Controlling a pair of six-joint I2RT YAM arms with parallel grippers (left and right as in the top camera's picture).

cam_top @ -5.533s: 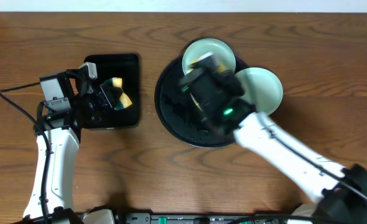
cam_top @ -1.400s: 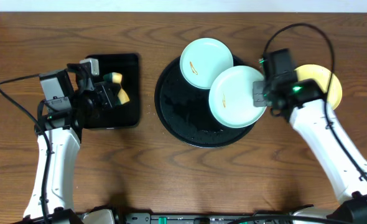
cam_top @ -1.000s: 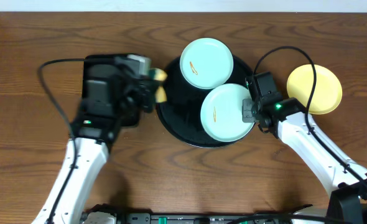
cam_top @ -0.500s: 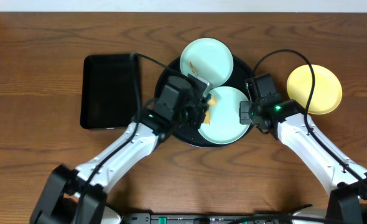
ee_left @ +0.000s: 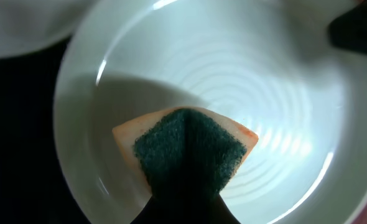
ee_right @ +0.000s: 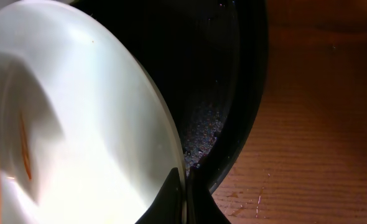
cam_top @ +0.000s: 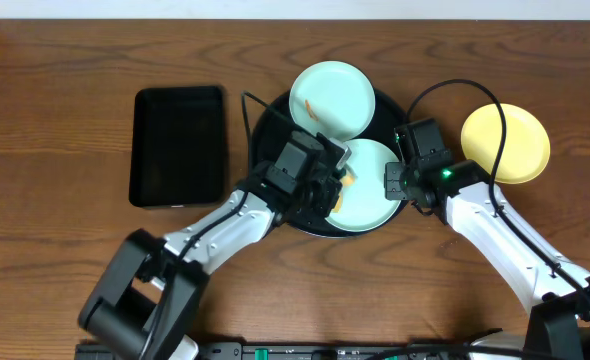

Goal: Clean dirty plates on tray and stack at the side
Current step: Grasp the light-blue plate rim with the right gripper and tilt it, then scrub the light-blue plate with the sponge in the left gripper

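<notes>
Mint plate [cam_top: 370, 202] now under the sponge [ee_left: 186, 149] clamped in left hand [cam_top: 329, 188]; right hand [cam_top: 393, 182] still pinches its rim.

Glossy black on the round tray [cam_top: 270, 125], brown wood-grain on the tabletop [cam_top: 55, 250]. I've got two pale mint plates: the far plate [cam_top: 340, 90] shows a thin orange smear [cam_top: 313, 110], the near plate [cam_top: 373, 195] faint concentric rings and an orange streak [ee_right: 23, 146]. The sponge [ee_left: 188, 149] is dark green with an orange edge. The yellow plate [cam_top: 505, 143] is plain pale yellow, the rectangular tray [cam_top: 179, 145] black.
</notes>
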